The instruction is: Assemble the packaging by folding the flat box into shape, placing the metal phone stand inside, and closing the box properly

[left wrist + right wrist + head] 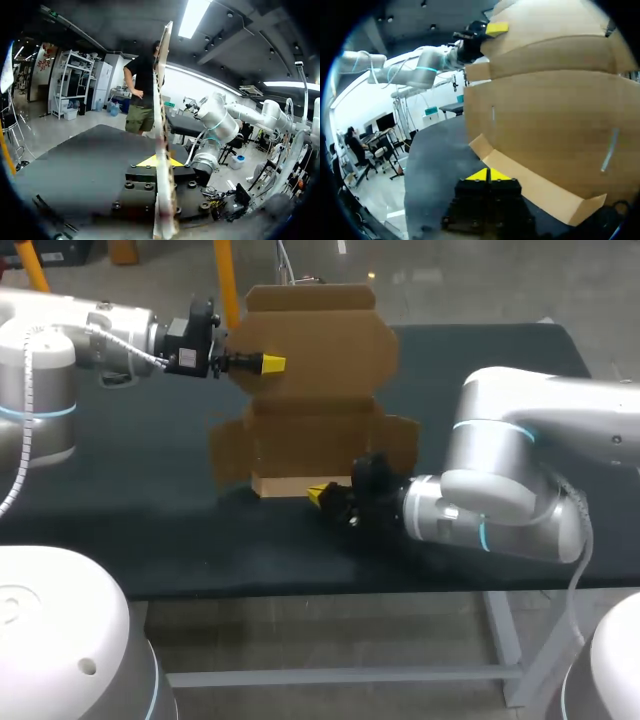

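Observation:
A brown cardboard box [310, 445] stands partly folded at the middle of the table, its lid [320, 335] raised upright and its side flaps spread. My left gripper [270, 364] is shut on the lid's left edge, high above the table. In the left wrist view the lid [161, 115] runs edge-on between the yellow tips of the left gripper [160, 161]. My right gripper [317, 494] lies low at the box's front, shut with nothing held. Its tips [488, 175] sit just short of the front flap [530, 187]. No metal phone stand is in sight.
The black table top [120, 500] stretches out to either side of the box. Its front edge runs close under my right arm's wrist [450, 515]. My left arm [415, 70] comes in high from the left.

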Available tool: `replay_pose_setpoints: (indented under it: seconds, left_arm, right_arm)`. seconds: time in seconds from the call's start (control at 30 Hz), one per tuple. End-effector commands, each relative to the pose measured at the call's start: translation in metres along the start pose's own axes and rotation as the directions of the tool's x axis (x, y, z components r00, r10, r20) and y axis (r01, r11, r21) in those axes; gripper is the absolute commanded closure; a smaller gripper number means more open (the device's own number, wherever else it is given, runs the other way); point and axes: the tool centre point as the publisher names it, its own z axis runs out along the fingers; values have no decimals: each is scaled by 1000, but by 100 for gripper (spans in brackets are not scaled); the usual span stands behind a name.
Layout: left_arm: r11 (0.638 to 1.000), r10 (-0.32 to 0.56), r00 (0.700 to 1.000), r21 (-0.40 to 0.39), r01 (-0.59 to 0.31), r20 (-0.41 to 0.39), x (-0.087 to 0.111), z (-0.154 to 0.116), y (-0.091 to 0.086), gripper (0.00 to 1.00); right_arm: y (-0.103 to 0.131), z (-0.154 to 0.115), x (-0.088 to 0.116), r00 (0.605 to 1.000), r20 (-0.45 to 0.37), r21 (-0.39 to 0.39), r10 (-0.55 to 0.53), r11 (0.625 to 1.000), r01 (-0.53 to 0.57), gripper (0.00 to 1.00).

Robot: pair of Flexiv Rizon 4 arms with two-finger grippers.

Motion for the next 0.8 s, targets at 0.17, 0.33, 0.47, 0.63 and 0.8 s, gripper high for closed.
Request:
replay_pose_setpoints:
  seconds: [0.17, 0.33, 0.47, 0.63, 0.8]
  left_arm:
    - [1000, 0, 1000, -1, 0, -2, 0, -1, 1, 100]
    - [1000, 0, 1000, -1, 0, -2, 0, -1, 1, 100]
    - [1000, 0, 1000, -1, 0, -2, 0, -1, 1, 100]
    - [1000, 0, 1000, -1, 0, -2, 0, -1, 1, 100]
    - [1000, 0, 1000, -1, 0, -2, 0, -1, 1, 100]
  right_arm:
    - [-12, 24, -4, 996, 94, -5, 2, 1000, -2, 100]
    - [-15, 28, -10, 994, 110, 0, 6, 1000, -6, 100]
    - [-18, 31, -14, 992, 123, 0, 8, 1000, -8, 100]
    - [-19, 33, -18, 991, 132, -4, 11, 1000, -11, 100]
    - [-17, 34, -21, 990, 138, -15, 11, 1000, -9, 100]
